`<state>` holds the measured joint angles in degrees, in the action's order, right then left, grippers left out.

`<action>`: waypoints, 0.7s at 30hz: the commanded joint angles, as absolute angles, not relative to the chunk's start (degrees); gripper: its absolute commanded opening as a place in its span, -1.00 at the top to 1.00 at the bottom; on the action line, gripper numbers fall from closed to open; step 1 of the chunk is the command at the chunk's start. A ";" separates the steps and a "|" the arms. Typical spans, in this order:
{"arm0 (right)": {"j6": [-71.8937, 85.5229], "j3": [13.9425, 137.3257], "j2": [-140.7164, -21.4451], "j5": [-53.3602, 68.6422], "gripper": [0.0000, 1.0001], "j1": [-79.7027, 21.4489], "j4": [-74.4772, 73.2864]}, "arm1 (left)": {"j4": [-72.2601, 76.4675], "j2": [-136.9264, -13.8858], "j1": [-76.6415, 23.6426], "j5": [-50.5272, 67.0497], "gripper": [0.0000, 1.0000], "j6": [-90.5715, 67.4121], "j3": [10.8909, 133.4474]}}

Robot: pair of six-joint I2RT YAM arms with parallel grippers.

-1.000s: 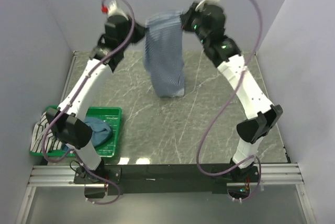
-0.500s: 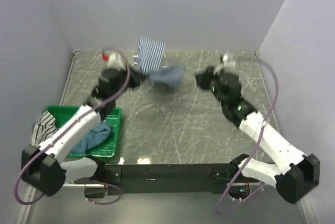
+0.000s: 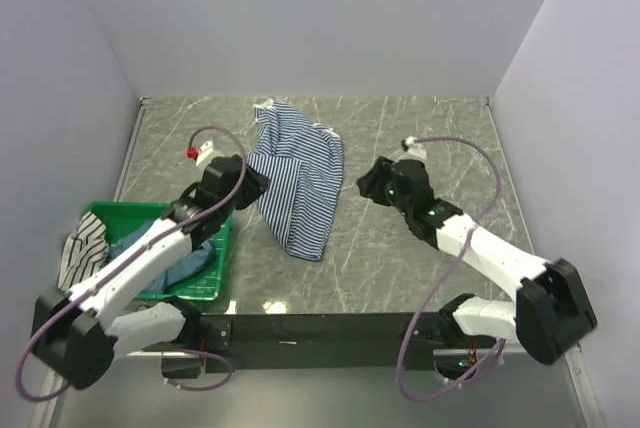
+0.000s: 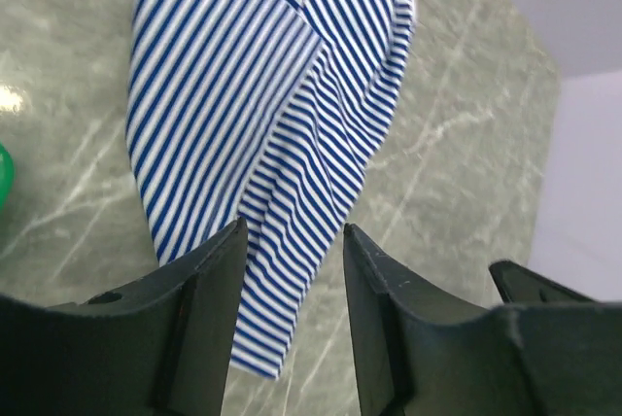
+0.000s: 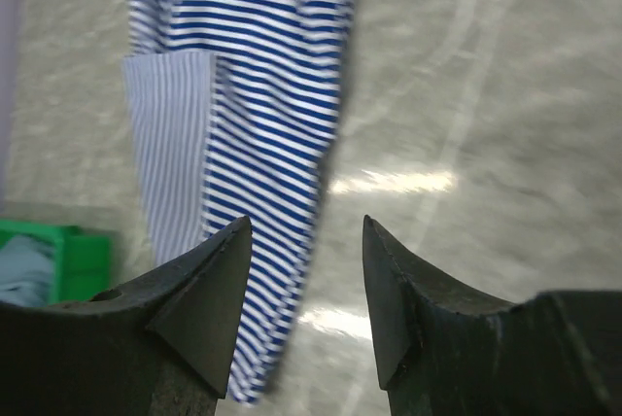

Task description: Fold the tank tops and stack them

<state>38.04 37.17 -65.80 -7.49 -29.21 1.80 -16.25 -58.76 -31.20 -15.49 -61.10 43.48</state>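
Note:
The fine navy-and-white striped tank top [image 3: 298,180] lies loosely spread on the marble table, one part folded over to show its paler inside. My left gripper [image 3: 255,183] hovers at its left edge, open and holding nothing. My right gripper [image 3: 365,186] is just off its right edge, also open and holding nothing. In the left wrist view the striped top [image 4: 272,86] lies beyond the open gripper [image 4: 294,241]. The right wrist view shows the top [image 5: 262,76] ahead and left of its gripper [image 5: 306,231]. The teal-blue tank top [image 3: 190,253] lies in the basket. The black-and-white striped tank top [image 3: 78,248] hangs over the basket's left rim.
The green plastic basket [image 3: 222,248] stands at the near left, under the left arm; a corner of the basket [image 5: 68,251] appears in the right wrist view. Walls close the table in at the left, back and right. A black rail runs along the near edge.
Both arms came down from high at the back, where they held the striped top hanging between them. Both grippers opened and the top now lies on the table.

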 commanded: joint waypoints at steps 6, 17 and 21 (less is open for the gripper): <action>37.36 57.10 -86.73 -9.58 0.05 -38.93 0.62 | -19.16 -80.92 -24.27 -12.33 -0.01 -53.36 61.67; 36.12 68.73 -97.91 -12.57 0.25 -38.94 -3.16 | -32.68 -113.89 -24.96 -13.79 0.18 -51.41 94.20; 36.74 66.01 -96.16 -12.92 0.30 -38.50 -2.03 | -37.53 -119.17 -27.59 -19.50 0.14 -55.53 99.31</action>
<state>36.91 66.08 -97.69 -10.70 -39.16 -2.72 -31.73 -117.47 -25.28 -14.61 -52.49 94.96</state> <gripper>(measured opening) 0.354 0.421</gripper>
